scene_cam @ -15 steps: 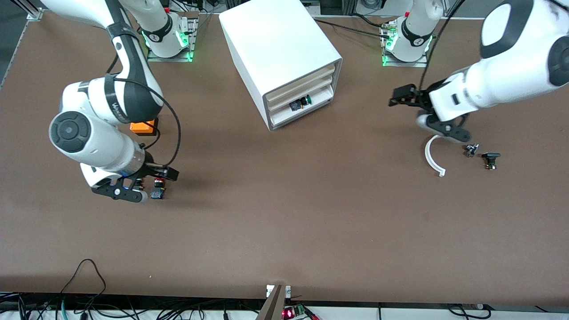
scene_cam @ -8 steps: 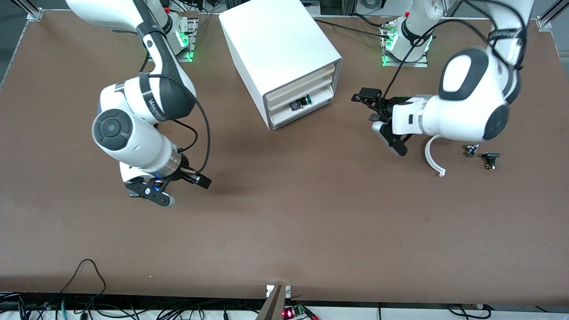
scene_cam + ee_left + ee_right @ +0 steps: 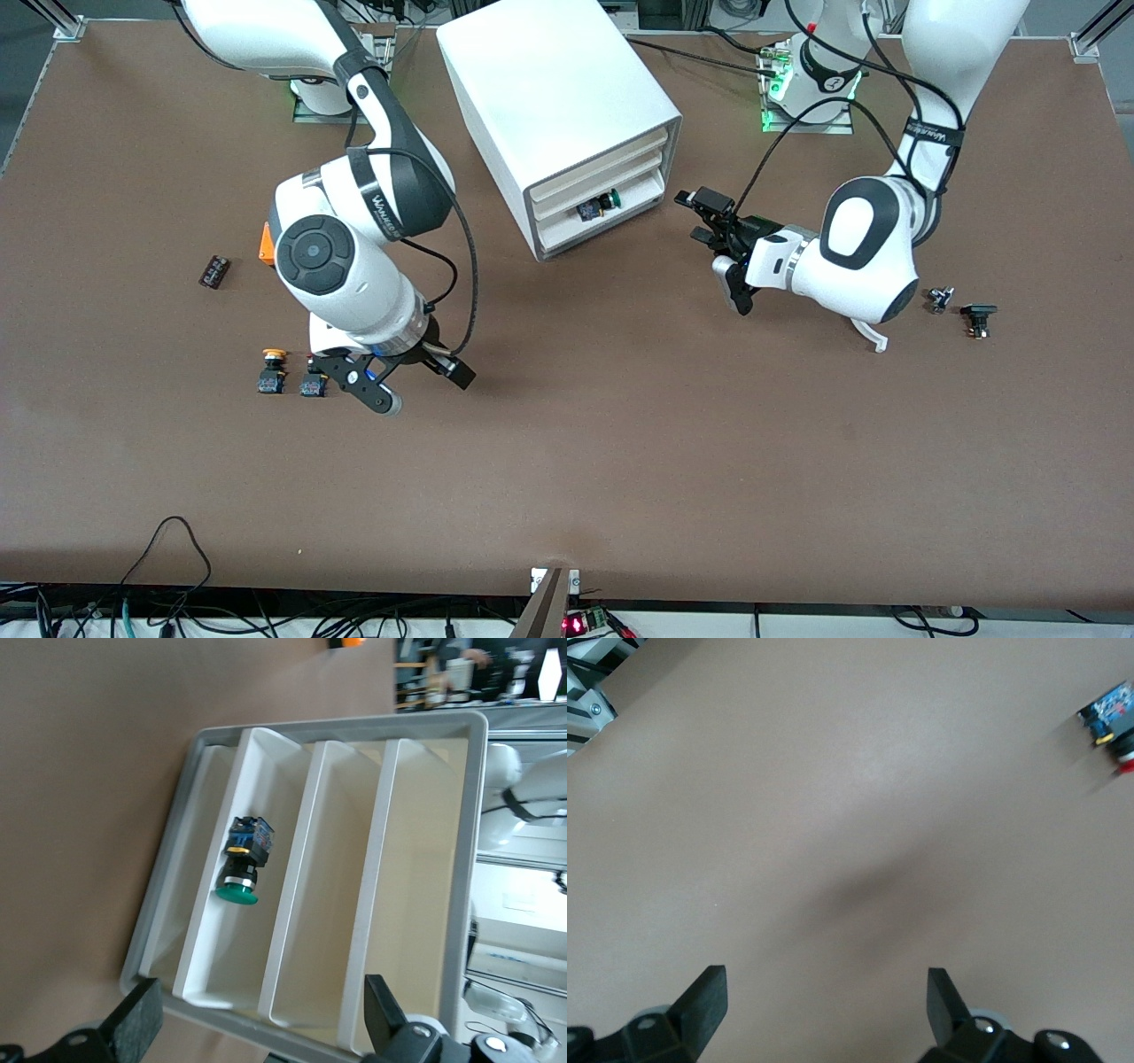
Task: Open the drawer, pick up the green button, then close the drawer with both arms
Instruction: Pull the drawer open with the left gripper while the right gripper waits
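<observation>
Two grippers, both spread and empty. Left gripper point(image 3: 719, 252) faces the cabinet front, nearer the button point(image 3: 243, 861) lying in the drawer point(image 3: 292, 912), cap apparently pointing sideways. Right gripper point(image 3: 416, 383) hangs over bare table point(image 3: 620, 443), well apart.

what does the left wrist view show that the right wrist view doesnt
Only the left wrist view shows the cabinet, its drawer and the green button lying in it, framed by the open left gripper.

Only the right wrist view shows the red-capped button on bare table, with the open right gripper off to its side.

Both share the brown table and black fingertips spread wide, holding nothing.
</observation>
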`<state>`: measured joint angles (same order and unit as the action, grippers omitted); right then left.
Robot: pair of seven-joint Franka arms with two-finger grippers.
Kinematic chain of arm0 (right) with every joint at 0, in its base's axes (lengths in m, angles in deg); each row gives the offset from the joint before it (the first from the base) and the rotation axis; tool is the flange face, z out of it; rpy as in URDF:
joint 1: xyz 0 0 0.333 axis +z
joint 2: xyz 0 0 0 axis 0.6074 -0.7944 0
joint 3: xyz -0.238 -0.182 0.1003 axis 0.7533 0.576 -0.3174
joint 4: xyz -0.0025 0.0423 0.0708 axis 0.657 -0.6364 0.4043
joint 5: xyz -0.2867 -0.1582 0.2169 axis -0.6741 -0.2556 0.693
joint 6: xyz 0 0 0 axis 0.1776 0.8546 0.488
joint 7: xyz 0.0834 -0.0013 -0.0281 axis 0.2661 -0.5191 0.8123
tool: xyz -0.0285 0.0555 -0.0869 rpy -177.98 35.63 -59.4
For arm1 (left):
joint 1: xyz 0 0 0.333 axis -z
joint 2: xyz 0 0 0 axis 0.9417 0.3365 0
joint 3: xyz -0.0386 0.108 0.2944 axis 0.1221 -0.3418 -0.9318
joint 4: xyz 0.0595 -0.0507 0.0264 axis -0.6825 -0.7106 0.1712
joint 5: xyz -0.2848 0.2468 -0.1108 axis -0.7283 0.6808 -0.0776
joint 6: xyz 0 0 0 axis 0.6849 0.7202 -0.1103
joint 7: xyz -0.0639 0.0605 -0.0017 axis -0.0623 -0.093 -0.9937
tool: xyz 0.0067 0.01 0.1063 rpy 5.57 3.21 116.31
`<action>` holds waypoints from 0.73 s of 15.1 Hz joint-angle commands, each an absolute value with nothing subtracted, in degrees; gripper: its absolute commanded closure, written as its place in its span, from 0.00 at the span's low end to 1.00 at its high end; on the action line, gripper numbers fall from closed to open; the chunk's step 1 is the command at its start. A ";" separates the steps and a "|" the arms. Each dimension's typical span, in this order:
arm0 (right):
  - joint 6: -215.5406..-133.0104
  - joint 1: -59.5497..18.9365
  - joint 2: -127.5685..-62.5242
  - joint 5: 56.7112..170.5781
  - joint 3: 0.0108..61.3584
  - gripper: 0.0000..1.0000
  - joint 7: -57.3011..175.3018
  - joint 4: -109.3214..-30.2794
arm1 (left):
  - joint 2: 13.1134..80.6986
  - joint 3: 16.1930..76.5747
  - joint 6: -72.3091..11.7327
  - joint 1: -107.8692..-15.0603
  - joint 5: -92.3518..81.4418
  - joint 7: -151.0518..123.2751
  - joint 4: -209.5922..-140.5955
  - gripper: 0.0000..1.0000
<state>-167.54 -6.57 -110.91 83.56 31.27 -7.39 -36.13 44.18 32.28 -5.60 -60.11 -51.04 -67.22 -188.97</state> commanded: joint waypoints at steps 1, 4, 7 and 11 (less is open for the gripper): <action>-167.46 -5.51 -112.36 84.53 31.56 0.00 -11.93 -33.53 | 44.40 32.45 -10.65 -60.14 -55.87 -75.60 -194.10 0.01; -168.34 -4.45 -112.36 84.53 31.56 0.00 -15.72 -33.44 | 45.01 34.12 -13.57 -60.23 -60.35 -82.37 -199.21 0.01; -168.43 -3.57 -112.36 84.53 31.56 0.00 -19.06 -33.44 | 46.07 34.30 -15.52 -60.14 -64.47 -87.30 -202.37 0.01; -168.43 -2.78 -112.28 84.53 30.69 0.00 -22.93 -32.74 | 48.53 35.44 -15.61 -60.15 -68.70 -90.39 -203.97 0.04</action>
